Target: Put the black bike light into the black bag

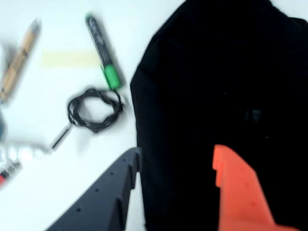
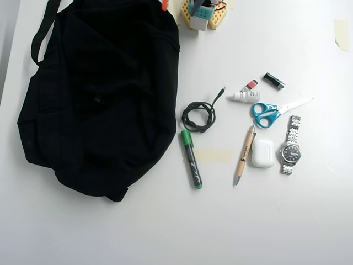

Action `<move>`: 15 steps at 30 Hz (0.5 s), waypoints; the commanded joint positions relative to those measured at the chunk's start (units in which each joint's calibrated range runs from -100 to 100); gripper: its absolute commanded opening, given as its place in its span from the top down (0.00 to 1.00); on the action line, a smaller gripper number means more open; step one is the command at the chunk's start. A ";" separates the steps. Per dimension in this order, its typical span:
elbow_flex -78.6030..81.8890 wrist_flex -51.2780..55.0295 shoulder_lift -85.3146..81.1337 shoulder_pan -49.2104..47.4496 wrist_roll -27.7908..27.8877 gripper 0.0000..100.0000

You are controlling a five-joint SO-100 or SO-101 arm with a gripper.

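Observation:
The black bag [image 2: 99,99] lies on the left of the white table in the overhead view, its strap [image 2: 44,30] running to the top left. It fills the right half of the wrist view [image 1: 216,86]. My gripper [image 1: 178,154] hangs open over the bag's edge, dark finger [image 1: 115,192] on the left and orange finger [image 1: 240,192] on the right, with only black fabric between them. A small dark lump [image 2: 98,100] shows on the bag [image 1: 252,115]; I cannot tell whether it is the black bike light. Overhead, only an orange fingertip [image 2: 164,5] shows at the top edge.
Right of the bag lie a coiled black cable [image 2: 199,116], a green marker [image 2: 191,159], a pen [image 2: 244,154], a white earbud case [image 2: 263,153], a watch [image 2: 290,146], blue scissors [image 2: 273,112], a small bottle [image 2: 244,96] and a short black cylinder [image 2: 273,81]. The arm's base [image 2: 203,12] stands at the top.

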 commanded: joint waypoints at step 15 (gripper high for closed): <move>44.48 -15.70 -43.11 -35.76 -8.91 0.98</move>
